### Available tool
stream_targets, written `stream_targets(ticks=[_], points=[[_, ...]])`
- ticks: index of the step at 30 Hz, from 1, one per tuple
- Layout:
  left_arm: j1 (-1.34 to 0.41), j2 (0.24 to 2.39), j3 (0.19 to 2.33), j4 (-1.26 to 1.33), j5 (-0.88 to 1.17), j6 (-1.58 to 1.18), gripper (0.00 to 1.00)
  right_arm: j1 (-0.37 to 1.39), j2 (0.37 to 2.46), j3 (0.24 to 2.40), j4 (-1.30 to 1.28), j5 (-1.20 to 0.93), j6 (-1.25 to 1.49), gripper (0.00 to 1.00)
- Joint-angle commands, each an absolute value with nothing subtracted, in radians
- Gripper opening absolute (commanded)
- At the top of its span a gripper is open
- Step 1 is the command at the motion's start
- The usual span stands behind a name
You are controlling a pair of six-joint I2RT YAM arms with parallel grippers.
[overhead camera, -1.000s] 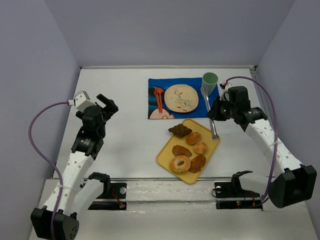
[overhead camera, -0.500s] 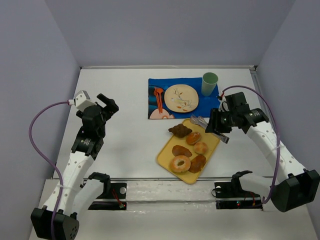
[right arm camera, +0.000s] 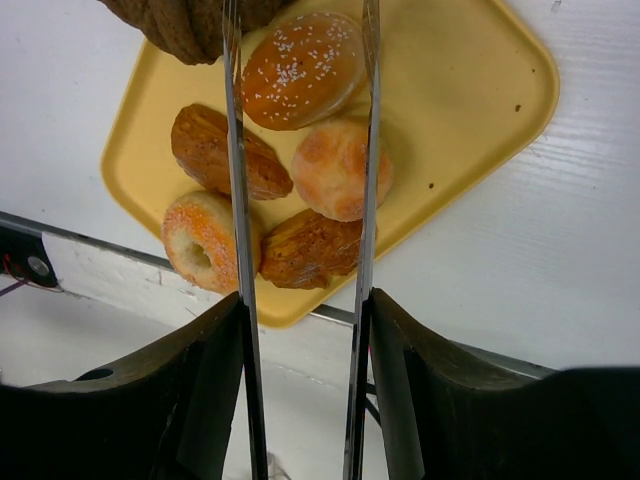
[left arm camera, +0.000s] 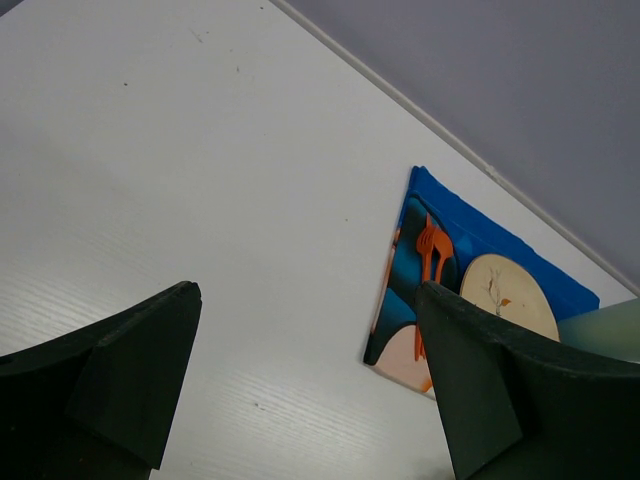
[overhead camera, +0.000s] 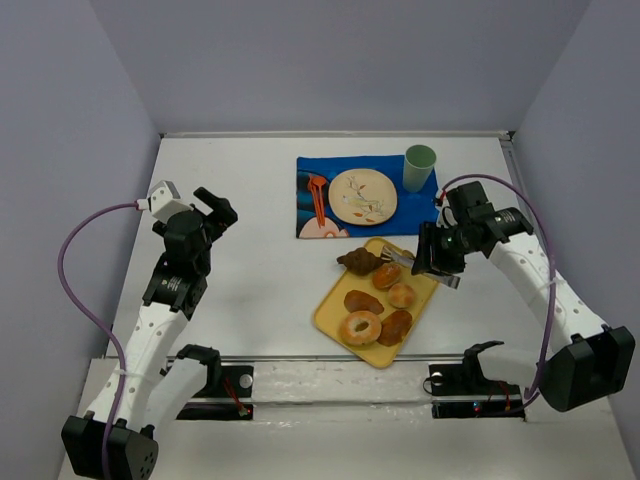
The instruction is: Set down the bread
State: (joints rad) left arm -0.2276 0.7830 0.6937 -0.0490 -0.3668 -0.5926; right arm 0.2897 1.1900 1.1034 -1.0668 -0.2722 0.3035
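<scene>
So the right jaws are clamped on a pair of tongs (right arm camera: 240, 200), one metal arm lying along the inside of each finger (right arm camera: 205, 390), and the arms are spread apart. In the right wrist view the bread (right arm camera: 303, 68) sits right between the two arms, seeded top up. The tong tips run off the top of that view, so I can't tell if they're touching it.

The bread is on the yellow tray (right arm camera: 470, 90), toward its far side. A paler bun (right arm camera: 342, 168) is touching it on the near side. A bagel (right arm camera: 203, 243) and two brown pastries fill the near end of the tray, and a dark croissant (right arm camera: 190, 25) sits at the tray's far-left edge.

From the top camera the tray is just on the near side of a blue mat (overhead camera: 310, 175). The mat has a plate (overhead camera: 363, 196), an orange fork (overhead camera: 318, 198) and a green cup (overhead camera: 420, 167) on it.

The left jaws are wide open with nothing between them, well apart from all this, above bare tabletop (left arm camera: 200, 200) on the left side.
</scene>
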Motion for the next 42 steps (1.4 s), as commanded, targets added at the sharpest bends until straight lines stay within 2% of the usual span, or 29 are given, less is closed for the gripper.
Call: stream_targets(ticks=[1,9,20,26,27,29,30,34,42], points=[[-0.224,0.778,0.681,-0.008,-0.371,-0.598,0.99,0.296,1.215,1.173,-1.121,-0.255,0.322,0.56],[-0.224,0.785,0.681,-0.006,-0.376,-0.598,0.99,0.296,1.287,1.186,-1.154,-0.279,0.324,0.58],[-0.224,0.808,0.684,-0.008,-0.390,-0.603,0.99,0.296,1.325,1.216,-1.187,-0.360,0.321,0.56],[-0.224,0.804,0.684,-0.008,-0.393,-0.604,0.99,0.296,1.324,1.230,-1.181,-0.379,0.334,0.40],[-0.224,0.802,0.684,-0.008,-0.396,-0.606,0.99,0.296,1.325,1.232,-1.181,-0.368,0.339,0.34],[-0.224,0.799,0.684,-0.008,-0.400,-0.607,0.99,0.296,1.327,1.238,-1.183,-0.354,0.347,0.28],[-0.224,0.798,0.684,-0.009,-0.402,-0.606,0.99,0.296,1.327,1.249,-1.184,-0.344,0.350,0.21],[-0.224,0.792,0.681,-0.011,-0.408,-0.607,0.99,0.296,1.328,1.272,-1.186,-0.318,0.351,0.09],[-0.224,0.788,0.681,-0.014,-0.413,-0.611,0.99,0.296,1.318,1.336,-1.196,-0.217,0.359,0.07]])
